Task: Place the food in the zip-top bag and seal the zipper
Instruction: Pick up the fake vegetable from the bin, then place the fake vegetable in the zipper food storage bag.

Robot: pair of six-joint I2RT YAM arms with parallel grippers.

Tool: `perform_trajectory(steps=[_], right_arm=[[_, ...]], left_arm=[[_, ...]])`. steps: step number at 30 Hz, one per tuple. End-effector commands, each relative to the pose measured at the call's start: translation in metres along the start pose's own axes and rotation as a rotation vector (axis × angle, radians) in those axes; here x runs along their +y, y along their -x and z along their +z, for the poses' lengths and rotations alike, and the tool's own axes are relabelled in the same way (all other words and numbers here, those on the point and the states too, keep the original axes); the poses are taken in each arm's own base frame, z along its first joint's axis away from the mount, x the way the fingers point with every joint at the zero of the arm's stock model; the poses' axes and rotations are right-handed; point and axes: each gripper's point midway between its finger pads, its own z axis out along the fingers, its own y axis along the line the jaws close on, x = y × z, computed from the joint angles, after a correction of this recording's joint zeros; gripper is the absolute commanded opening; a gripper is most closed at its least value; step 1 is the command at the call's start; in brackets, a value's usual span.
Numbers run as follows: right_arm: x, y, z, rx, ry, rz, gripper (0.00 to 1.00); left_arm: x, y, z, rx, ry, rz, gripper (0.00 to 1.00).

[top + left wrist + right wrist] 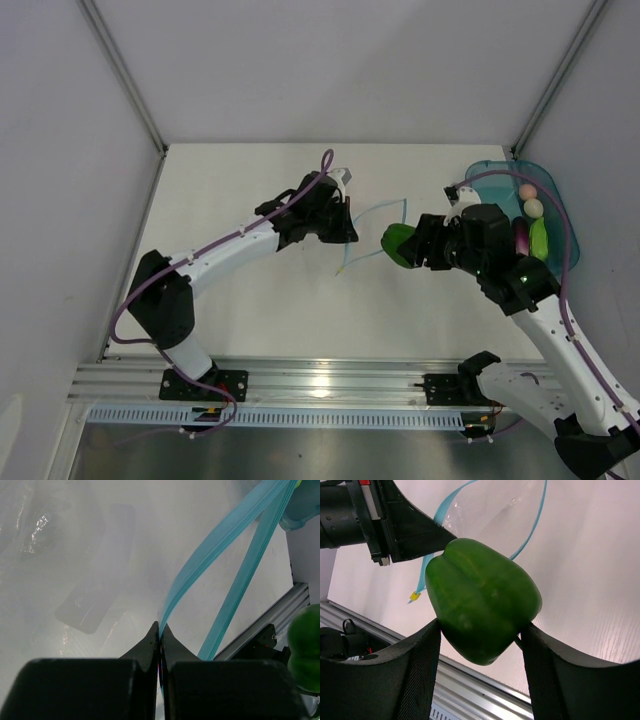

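Observation:
The clear zip-top bag [372,228] is held up off the table at mid-table, its mouth open and facing right. Its teal zipper [352,249] splits into two strips, clear in the left wrist view [235,535]. My left gripper [347,222] is shut on one zipper strip partway along its length. My right gripper [403,247] is shut on the green bell pepper [397,244], held just right of the bag's mouth; it fills the right wrist view [482,600]. The pink ball [527,191], whitish egg [534,208], purple piece [520,238] and light green vegetable [540,238] lie in the tray.
A teal translucent oval tray [498,176] sits at the right edge of the table against the wall. An aluminium rail [320,380] runs along the near edge. White walls close in the left, back and right sides.

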Motion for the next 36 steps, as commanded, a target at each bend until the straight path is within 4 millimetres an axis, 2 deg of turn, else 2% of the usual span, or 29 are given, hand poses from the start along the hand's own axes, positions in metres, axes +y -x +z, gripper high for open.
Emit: perform_trajectory(steps=[1, 2, 4, 6, 7, 16, 24, 31, 32, 33, 35, 36], right_arm=[[0.001, -0.010, 0.007, 0.042, 0.014, 0.001, 0.00], [0.002, -0.011, 0.010, 0.053, 0.015, 0.006, 0.00], [0.007, -0.012, 0.014, 0.060, 0.040, 0.021, 0.00], [0.012, -0.012, 0.020, 0.072, 0.059, 0.036, 0.00], [0.013, -0.013, 0.023, 0.079, 0.060, 0.049, 0.00], [0.012, -0.020, 0.049, 0.118, 0.031, 0.155, 0.00], [0.002, -0.033, 0.053, 0.123, -0.006, 0.142, 0.00], [-0.004, -0.022, 0.063, 0.066, -0.038, 0.122, 0.01], [-0.005, -0.022, 0.066, 0.067, -0.042, 0.119, 0.05], [-0.004, -0.019, 0.067, 0.058, -0.036, 0.111, 0.26], [-0.005, -0.017, 0.068, 0.051, -0.043, 0.101, 0.50], [-0.005, -0.015, 0.067, 0.045, -0.041, 0.098, 0.78]], left_arm=[[-0.009, 0.001, -0.008, -0.014, -0.027, 0.023, 0.01], [-0.016, 0.008, -0.013, -0.052, -0.056, 0.025, 0.01], [-0.013, -0.005, -0.010, -0.038, -0.067, 0.020, 0.00], [-0.019, -0.005, -0.013, -0.064, -0.091, 0.023, 0.00], [-0.018, -0.015, -0.011, -0.053, -0.087, 0.029, 0.01], [-0.042, -0.023, -0.021, -0.101, -0.136, 0.056, 0.01], [-0.051, -0.019, -0.038, -0.103, -0.146, 0.054, 0.01], [-0.073, -0.034, -0.046, -0.052, -0.240, 0.031, 0.01], [-0.076, -0.034, -0.049, -0.053, -0.255, 0.026, 0.01], [-0.078, -0.034, -0.050, -0.053, -0.264, 0.021, 0.01], [-0.079, -0.033, -0.051, -0.054, -0.264, 0.013, 0.01], [-0.078, -0.034, -0.052, -0.047, -0.251, 0.009, 0.01]])
